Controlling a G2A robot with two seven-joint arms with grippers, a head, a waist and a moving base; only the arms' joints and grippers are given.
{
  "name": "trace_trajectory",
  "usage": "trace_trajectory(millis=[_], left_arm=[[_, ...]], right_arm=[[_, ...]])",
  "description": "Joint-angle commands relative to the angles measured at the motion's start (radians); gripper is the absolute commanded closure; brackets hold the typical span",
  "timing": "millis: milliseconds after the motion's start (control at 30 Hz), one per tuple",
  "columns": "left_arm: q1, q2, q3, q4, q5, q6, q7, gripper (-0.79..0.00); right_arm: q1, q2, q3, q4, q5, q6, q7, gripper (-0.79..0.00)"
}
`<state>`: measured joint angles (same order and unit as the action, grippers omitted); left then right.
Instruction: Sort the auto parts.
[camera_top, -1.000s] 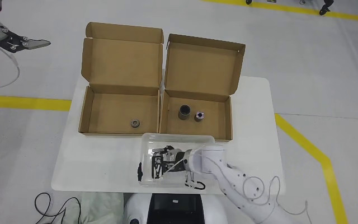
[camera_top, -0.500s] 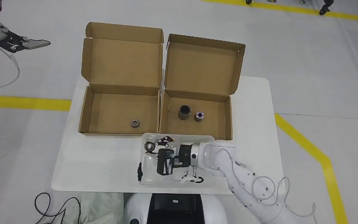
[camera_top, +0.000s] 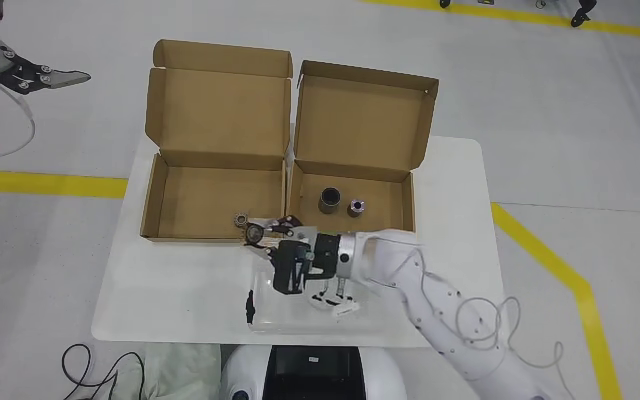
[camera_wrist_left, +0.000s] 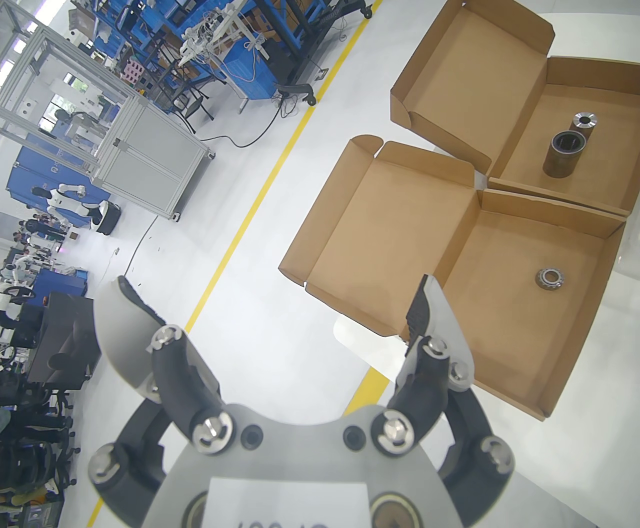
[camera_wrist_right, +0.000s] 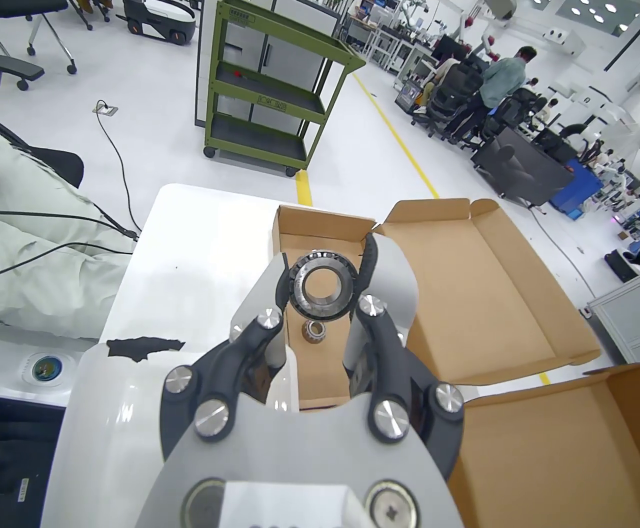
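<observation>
My right gripper (camera_wrist_right: 324, 272) is shut on a steel bearing ring (camera_wrist_right: 323, 286), held high above the front wall of the left cardboard box (camera_top: 200, 195). In the top view the right gripper (camera_top: 266, 236) and its bearing ring (camera_top: 256, 233) hang over that box's near right corner. A smaller bearing (camera_top: 241, 218) lies on the box floor (camera_wrist_right: 313, 331). The right cardboard box (camera_top: 385, 210) holds a dark sleeve (camera_top: 330, 200) and a small bushing (camera_top: 356, 208). My left gripper (camera_wrist_left: 272, 295) is open and holds nothing, out over the floor left of the table (camera_top: 45, 75).
A clear plastic tray (camera_top: 262, 312) that looks empty sits at the table's front edge, under the right arm. Both box lids stand open at the back. White table (camera_top: 450, 230) surface lies free to the right of the boxes.
My right gripper has risen out of the clear tray with the bearing ring and moved back and left to the left box's front edge. The left arm has not moved.
</observation>
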<state>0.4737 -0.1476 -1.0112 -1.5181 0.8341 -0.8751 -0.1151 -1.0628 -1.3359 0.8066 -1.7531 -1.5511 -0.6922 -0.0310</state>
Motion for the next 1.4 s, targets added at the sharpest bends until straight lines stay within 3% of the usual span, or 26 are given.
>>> trace_trajectory(millis=[0,433,800,1367], left_arm=[[0.000,0.000,0.000,0.000,0.000,0.000,0.000,-0.785],[0.000,0.000,0.000,0.000,0.000,0.000,0.000,-0.785],[0.000,0.000,0.000,0.000,0.000,0.000,0.000,-0.785],[0.000,0.000,0.000,0.000,0.000,0.000,0.000,-0.785]], right_arm=[[0.018,-0.004,0.000,-0.008,0.014,0.009,0.001,0.000],[0.136,-0.024,0.019,-0.094,0.062,0.051,0.041,0.000],[0.210,-0.040,0.025,-0.080,0.113,0.061,0.032,0.000],[0.198,-0.041,0.048,-0.119,0.079,0.073,-0.014,0.000]])
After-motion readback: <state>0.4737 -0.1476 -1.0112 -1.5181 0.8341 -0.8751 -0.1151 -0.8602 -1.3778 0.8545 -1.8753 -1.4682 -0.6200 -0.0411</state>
